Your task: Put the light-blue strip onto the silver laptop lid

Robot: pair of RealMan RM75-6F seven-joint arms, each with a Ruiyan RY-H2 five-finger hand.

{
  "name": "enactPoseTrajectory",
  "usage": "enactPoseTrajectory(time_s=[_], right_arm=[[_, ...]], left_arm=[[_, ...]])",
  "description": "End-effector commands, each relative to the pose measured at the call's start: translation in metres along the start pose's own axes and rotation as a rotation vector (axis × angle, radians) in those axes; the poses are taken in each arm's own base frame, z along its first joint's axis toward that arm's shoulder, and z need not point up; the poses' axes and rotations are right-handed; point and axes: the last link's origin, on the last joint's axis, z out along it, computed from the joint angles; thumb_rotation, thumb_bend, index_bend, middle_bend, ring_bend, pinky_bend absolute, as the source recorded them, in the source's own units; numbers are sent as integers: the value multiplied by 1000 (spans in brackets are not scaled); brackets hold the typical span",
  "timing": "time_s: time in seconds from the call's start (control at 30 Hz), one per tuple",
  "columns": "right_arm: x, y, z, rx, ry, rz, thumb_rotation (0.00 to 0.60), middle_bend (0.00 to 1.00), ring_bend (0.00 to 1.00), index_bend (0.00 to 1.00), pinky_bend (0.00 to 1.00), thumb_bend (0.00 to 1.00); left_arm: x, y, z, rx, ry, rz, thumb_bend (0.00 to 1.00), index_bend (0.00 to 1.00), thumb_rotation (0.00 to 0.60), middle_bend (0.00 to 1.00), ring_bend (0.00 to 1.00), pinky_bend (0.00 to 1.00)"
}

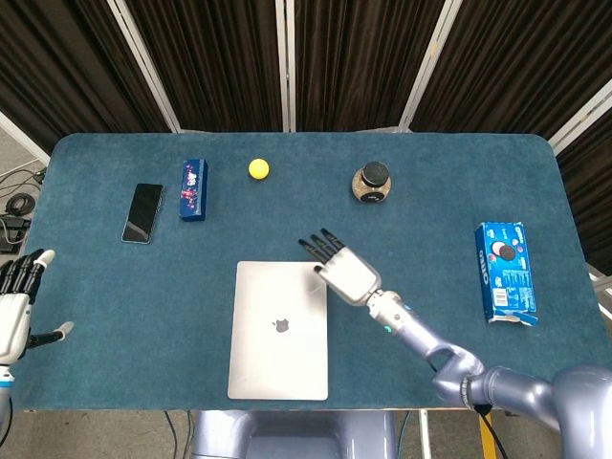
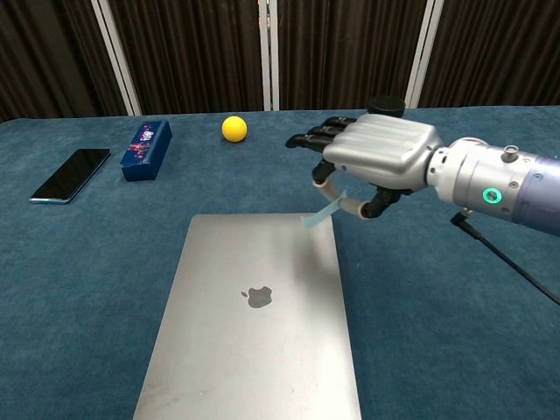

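The silver laptop (image 1: 278, 330) (image 2: 255, 319) lies closed at the table's front centre. My right hand (image 1: 344, 272) (image 2: 374, 157) hovers above the lid's far right corner, palm down, and pinches the light-blue strip (image 2: 322, 210) between thumb and a finger. The strip hangs down over that corner; the head view hides it under the hand. My left hand (image 1: 13, 306) stays at the table's left edge with fingers spread and nothing in it.
A black phone (image 1: 142, 212) (image 2: 70, 175), a dark-blue box (image 1: 193, 189) (image 2: 146, 138) and a yellow ball (image 1: 258, 168) (image 2: 234, 129) lie at the back left. A black-lidded jar (image 1: 372, 183) stands behind my right hand. A blue cookie box (image 1: 504, 271) lies at the right.
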Motion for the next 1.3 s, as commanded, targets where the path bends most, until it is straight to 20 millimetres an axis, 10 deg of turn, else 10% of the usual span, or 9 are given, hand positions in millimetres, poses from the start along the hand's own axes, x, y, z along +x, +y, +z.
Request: enactPoseTrajectory(time_s=[0.03, 0.87, 1.1, 1.3], right_arm=[[8, -21, 18, 130, 31, 15, 600, 0, 0, 678, 0, 428], [0, -83, 59, 503, 128, -79, 600, 0, 0, 648, 0, 331], [-10, -72, 52, 499, 121, -134, 600, 0, 0, 194, 0, 2], [-9, -54, 38, 498, 141, -188, 600, 0, 0, 145, 0, 0]], left_arm=[[1, -1, 1, -2, -5, -4, 0, 0, 600, 0, 0, 0], [0, -4, 6, -1, -30, -20, 0, 0, 600, 0, 0, 0], [1, -5, 6, -1, -32, -20, 0, 0, 600, 0, 0, 0], [-1, -3, 6, -6, -37, -17, 0, 0, 600, 0, 0, 0]])
